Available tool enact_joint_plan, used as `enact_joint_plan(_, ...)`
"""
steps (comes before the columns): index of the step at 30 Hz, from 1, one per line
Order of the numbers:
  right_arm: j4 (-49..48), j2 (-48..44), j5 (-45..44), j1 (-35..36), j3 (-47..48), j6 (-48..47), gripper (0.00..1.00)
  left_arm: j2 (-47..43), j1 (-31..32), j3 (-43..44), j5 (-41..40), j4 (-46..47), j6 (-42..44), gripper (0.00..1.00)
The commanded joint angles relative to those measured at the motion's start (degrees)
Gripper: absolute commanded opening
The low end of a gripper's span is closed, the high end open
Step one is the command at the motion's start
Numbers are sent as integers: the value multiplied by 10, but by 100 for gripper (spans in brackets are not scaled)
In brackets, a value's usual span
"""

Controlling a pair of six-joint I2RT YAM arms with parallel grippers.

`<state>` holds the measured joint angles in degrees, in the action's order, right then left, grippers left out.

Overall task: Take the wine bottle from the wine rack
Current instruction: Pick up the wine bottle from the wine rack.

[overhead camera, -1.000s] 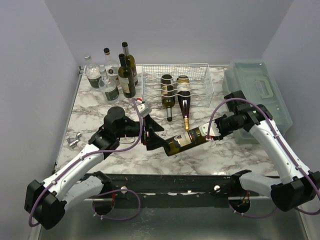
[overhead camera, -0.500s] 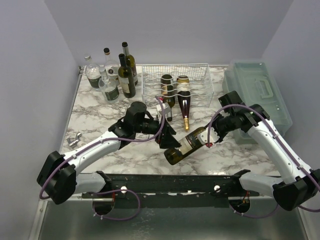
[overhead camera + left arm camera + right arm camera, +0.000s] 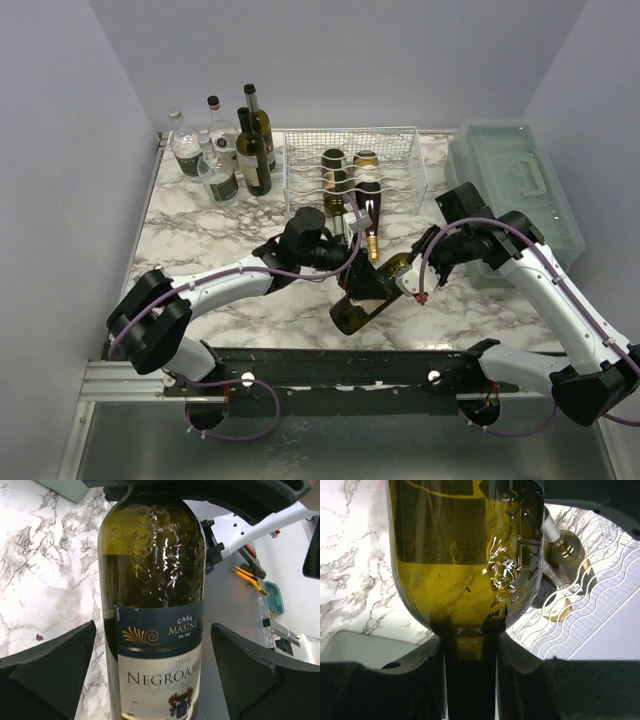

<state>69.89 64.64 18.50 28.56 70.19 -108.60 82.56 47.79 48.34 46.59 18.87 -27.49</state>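
A dark green wine bottle with a blue and white label hangs tilted over the front middle of the marble table, clear of the white wire wine rack. My right gripper is shut on its neck. My left gripper is open. Its fingers stand on both sides of the bottle's body with gaps to the glass. Two more bottles lie in the rack's cradles.
Several upright bottles stand at the back left corner. A translucent green-grey box with a handle sits along the right edge, beside my right arm. A small metal object lies near the left edge.
My left arm has swung right and brought its open jaws around the bottle's body. My right gripper has carried the bottle slightly left and tipped it steeper.
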Motion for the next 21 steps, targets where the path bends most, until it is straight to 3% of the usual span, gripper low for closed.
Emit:
enact_joint_plan(1,-21,-21,32,6,24,-9,0,20,9,31,11,61,-22,99)
enact_joint_plan(17,-35,-33,36,10,13,-14,0,112,24,83,77,85,-61,96)
enact_joint_plan(19,-36,-34,37,10,10,-17,0,116,25,85,83,85,-62,90)
enact_joint_plan(21,-36,-36,38,10,8,-16,0,120,25,89,93,86,-64,78)
